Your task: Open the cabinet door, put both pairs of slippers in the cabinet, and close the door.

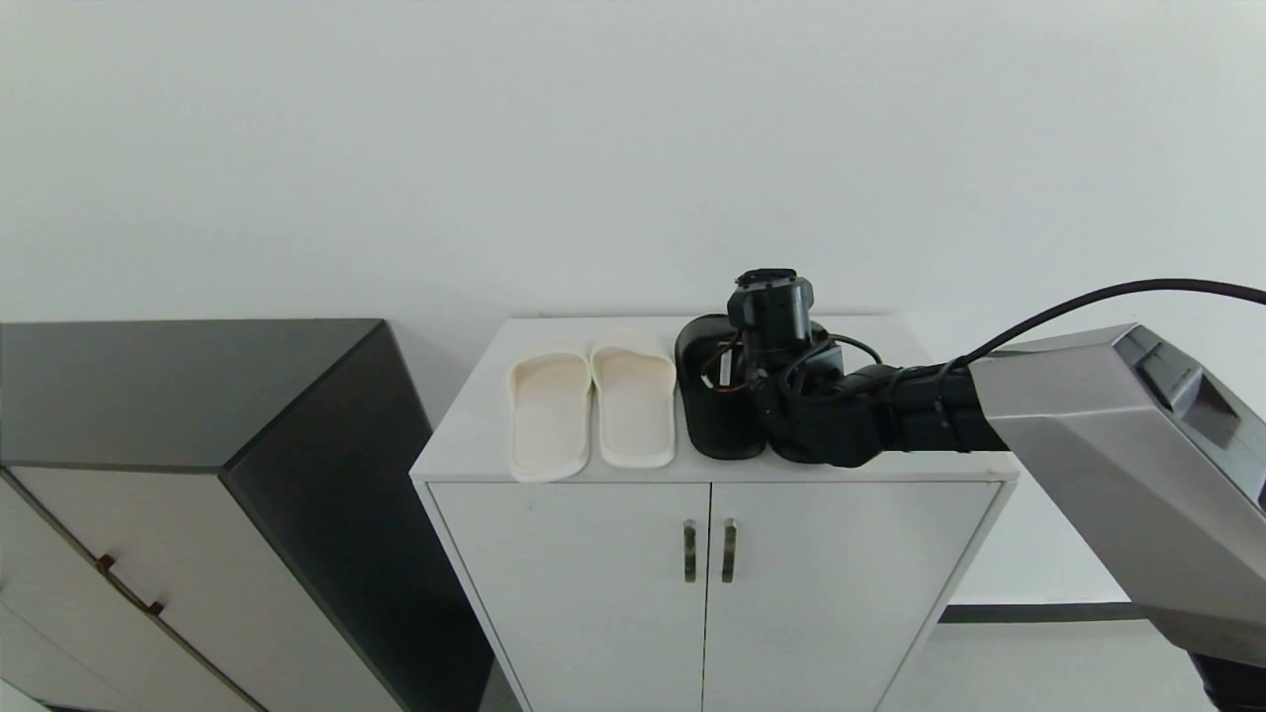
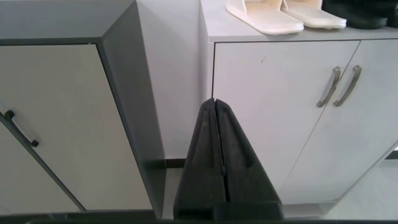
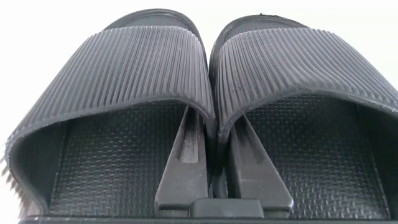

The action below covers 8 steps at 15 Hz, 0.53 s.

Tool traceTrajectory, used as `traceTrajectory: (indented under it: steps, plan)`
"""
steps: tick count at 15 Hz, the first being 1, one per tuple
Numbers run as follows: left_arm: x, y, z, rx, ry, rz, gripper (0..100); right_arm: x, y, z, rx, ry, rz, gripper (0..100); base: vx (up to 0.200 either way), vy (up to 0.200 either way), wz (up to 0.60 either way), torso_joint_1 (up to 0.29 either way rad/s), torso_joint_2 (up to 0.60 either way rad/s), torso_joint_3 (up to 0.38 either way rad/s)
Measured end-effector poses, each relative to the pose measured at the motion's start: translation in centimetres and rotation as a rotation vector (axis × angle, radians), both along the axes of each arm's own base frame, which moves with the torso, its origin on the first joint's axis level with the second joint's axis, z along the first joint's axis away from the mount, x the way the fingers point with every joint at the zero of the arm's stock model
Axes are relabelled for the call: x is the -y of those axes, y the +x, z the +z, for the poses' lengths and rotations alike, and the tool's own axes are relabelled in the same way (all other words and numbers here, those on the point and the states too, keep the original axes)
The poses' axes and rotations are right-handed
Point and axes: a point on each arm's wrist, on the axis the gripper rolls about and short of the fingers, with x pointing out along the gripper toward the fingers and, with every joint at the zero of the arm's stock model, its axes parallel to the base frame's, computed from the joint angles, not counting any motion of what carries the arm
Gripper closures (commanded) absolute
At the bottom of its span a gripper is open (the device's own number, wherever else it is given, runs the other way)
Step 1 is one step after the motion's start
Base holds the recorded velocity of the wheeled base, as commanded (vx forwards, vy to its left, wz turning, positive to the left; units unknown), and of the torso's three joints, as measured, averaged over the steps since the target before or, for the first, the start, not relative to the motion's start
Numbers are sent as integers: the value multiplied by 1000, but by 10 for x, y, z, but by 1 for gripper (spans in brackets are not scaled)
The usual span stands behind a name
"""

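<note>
Black slippers (image 3: 143,68): inner edges between right jaws (pinched).

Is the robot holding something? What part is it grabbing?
The right gripper pinches the black slippers together by their touching inner sides, one finger inside each. The left gripper is shut, holding nothing.

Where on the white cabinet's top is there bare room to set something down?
Bare: the cabinet top strip between its left edge and the cream slippers, and the band behind them by the wall. Crowded: around the black slippers and right gripper.
</note>
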Motion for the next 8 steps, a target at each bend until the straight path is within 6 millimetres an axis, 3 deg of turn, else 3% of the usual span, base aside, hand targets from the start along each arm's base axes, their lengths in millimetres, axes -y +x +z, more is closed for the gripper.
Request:
traceTrajectory:
  steps: [4,8]
  plan:
    - [0,0,0,0,-1,0,100,4,-17,10,-10,-49,25,100,0,0,0,0,0,0]
    - [0,0,0,0,-2,0,100,16,-62,39,-16,-52,120,100,0,0,0,0,0,0]
